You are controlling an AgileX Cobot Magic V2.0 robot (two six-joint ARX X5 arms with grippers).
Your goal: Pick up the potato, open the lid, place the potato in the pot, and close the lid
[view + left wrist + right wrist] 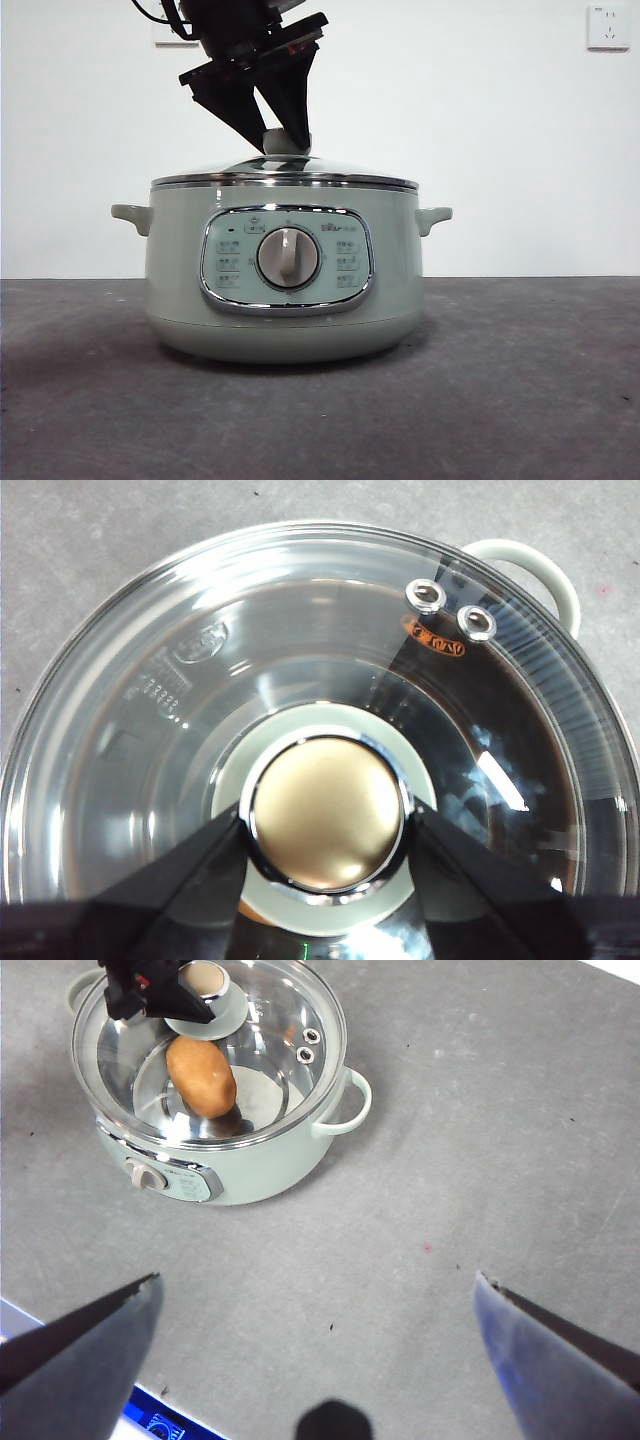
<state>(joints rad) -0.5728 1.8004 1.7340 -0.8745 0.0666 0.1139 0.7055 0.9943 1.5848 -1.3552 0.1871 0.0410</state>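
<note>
The pale green pot (180, 270) stands on the grey table with the glass lid (330, 172) seated on its rim. My left gripper (283, 140) comes down from above, and its jaws are shut on the lid's knob (325, 810), touching it on both sides. In the right wrist view the orange-brown potato (200, 1075) lies inside the pot (260, 1165), under the lid (290, 1010). My right gripper (315, 1310) is open and empty, high above the table and away from the pot.
The pot's dial (288, 258) and control panel face the front camera. Side handles (432, 217) stick out left and right. A wall socket (608, 26) is at the back right. Bare grey table (480, 1140) lies beside the pot.
</note>
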